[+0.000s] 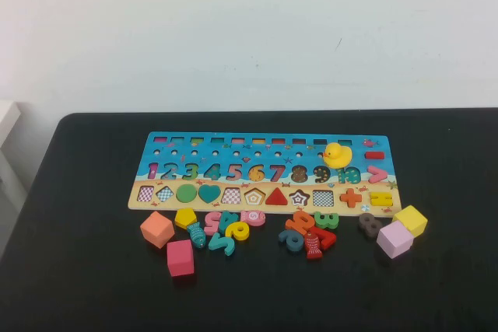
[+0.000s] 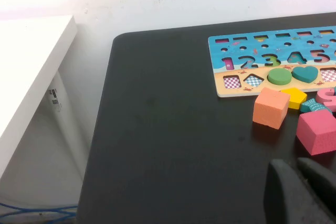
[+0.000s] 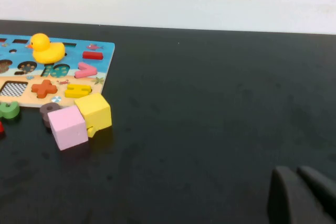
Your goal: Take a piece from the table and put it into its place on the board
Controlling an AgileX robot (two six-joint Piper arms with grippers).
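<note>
The small flat yellow pentagon (image 1: 185,217) lies on the black table just in front of the board's left end, between an orange cube (image 1: 157,228) and loose numbers. It also shows in the left wrist view (image 2: 294,97). The blue board (image 1: 264,162) lies across the table's middle, and its tan strip has an empty pentagon slot (image 1: 254,196). My left gripper (image 2: 296,166) is shut and empty, well above the table near the pink cube (image 2: 317,131). My right gripper (image 3: 296,172) is shut and empty, far from the board. Neither arm shows in the high view.
A yellow duck (image 1: 336,154) sits on the board's right part. Loose numbers (image 1: 226,227) and a second cluster of loose numbers (image 1: 310,235) lie in front of the board. A lilac cube (image 1: 394,239) and a yellow cube (image 1: 410,220) stand at the right. A white shelf (image 2: 31,72) stands beside the table's left edge.
</note>
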